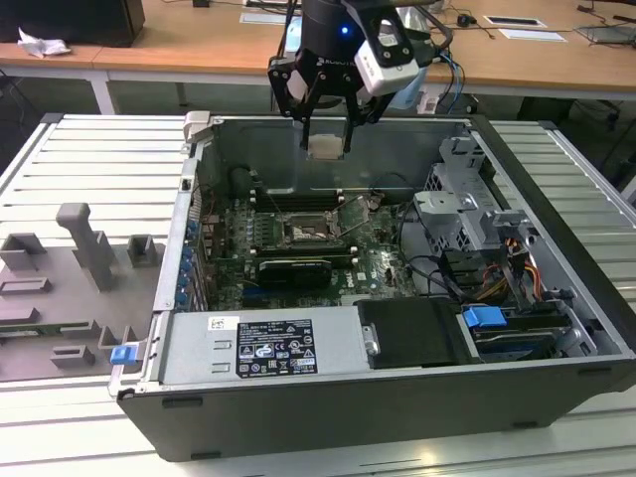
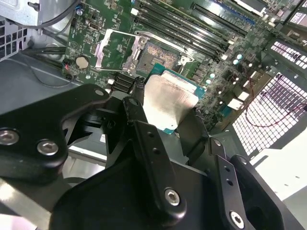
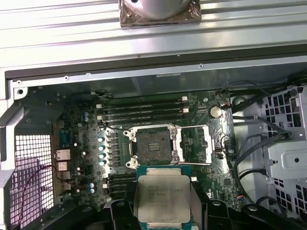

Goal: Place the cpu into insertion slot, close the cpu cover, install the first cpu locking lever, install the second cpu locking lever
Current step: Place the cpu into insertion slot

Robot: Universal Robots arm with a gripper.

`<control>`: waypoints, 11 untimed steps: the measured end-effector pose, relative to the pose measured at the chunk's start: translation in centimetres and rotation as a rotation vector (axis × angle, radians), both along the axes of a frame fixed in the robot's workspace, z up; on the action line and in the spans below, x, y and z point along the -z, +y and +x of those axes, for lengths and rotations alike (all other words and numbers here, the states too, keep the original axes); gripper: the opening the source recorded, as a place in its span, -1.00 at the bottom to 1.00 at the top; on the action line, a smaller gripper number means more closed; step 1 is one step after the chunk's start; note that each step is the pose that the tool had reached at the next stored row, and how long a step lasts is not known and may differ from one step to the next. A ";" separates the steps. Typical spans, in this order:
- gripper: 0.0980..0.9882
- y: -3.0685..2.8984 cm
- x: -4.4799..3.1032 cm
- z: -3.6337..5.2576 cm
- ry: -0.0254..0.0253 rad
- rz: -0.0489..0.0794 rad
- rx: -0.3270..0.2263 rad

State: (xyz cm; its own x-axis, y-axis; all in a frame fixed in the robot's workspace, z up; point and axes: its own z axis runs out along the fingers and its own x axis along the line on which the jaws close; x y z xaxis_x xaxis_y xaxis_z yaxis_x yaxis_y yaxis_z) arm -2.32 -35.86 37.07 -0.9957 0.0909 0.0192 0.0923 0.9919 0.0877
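The claw is closed on the cpu, which is gripped by two opposite edges between the black fingers, with its pale metal top laid bare in both wrist views. The cpu is held in the air above the insertion slot and well apart from it; it is not seated. In the first wrist view the insertion slot is seen uncovered, a dark square recess inside a silvery rim. The cpu cover is swung open and is seen just beside the insertion slot, on the side toward the drive cage. In the second wrist view the cpu is seen in front of the slot, with the opened cover next to it. The long black memory slots are set just beyond the insertion slot, toward the case's far wall. The black graphics card is mounted near the slot on the opposite side, and the power supply is found farther out past that card. All of this is enclosed by the open computer case, which is laid on the ribbed tabletop, where grey fixtures are placed well apart from the slot, at the exterior view's left
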 end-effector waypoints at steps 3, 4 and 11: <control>-0.03 0.00 0.01 0.00 0.0000 0.000 0.010; -0.03 0.00 0.01 0.00 0.0000 0.000 0.012; -0.03 0.00 0.03 0.00 0.0000 0.000 0.043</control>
